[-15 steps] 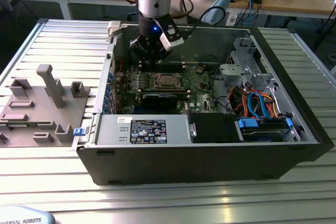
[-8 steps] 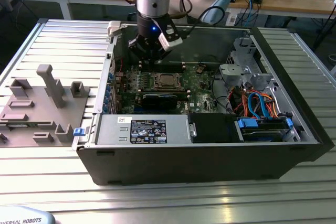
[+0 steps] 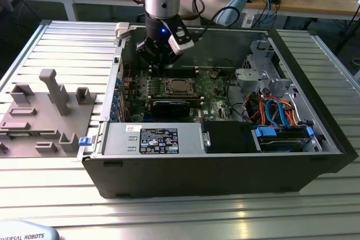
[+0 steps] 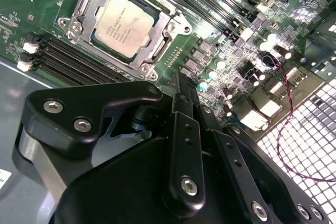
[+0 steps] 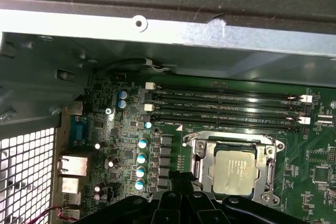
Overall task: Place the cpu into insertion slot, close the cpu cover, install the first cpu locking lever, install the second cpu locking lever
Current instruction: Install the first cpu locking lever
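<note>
The cpu is a flat square chip with a dull silvery-grey top, seated in the insertion slot on the green motherboard; in the first wrist view the cpu sits flush inside the same metal surround. The cpu cover is down: a thin silvery frame plate lying flat around the chip, whose top shows through the central window. In the exterior view the cpu is mid-board inside the open computer case, which rests on a ribbed aluminium desk. The pincer is black, matte, with bolted link arms; its fingers meet at a point with no gap and hold nothing, so it is closed and empty, hovering just beside the socket corner, not touching it. In the exterior view the pincer hangs over the board toward the exterior view's left of the chip. Room is tight: black memory slots run along one side of the socket, a row of cylindrical capacitors along another, and the grey case wall rises just beyond the slots. A grey plastic fixture sits on the desk, close beside the case, at the exterior view's left.
</note>
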Robot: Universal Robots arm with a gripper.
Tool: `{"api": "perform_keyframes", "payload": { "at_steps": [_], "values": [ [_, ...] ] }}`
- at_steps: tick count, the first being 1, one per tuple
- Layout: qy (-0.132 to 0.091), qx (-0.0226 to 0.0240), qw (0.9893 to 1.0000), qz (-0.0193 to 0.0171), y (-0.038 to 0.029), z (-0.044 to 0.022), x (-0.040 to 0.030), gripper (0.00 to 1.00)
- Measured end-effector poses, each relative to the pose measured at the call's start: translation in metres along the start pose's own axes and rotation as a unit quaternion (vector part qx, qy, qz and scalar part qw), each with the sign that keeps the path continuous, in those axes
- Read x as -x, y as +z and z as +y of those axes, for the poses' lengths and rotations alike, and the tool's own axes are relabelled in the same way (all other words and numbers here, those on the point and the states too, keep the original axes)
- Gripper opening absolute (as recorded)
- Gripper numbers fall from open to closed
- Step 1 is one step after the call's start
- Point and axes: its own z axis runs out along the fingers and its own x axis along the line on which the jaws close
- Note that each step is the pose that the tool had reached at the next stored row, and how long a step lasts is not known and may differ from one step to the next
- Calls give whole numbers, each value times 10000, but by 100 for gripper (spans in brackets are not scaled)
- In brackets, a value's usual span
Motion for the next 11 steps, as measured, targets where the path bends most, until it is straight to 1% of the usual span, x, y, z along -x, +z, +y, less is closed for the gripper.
{"api": "perform_keyframes", "payload": {
  "at_steps": [7, 11],
  "values": [
    [0, 0, 10000, 0, 0, 2, -18, 11],
    [1, 0, 10000, 0, 1, 6, -43, 11]
  ]
}}
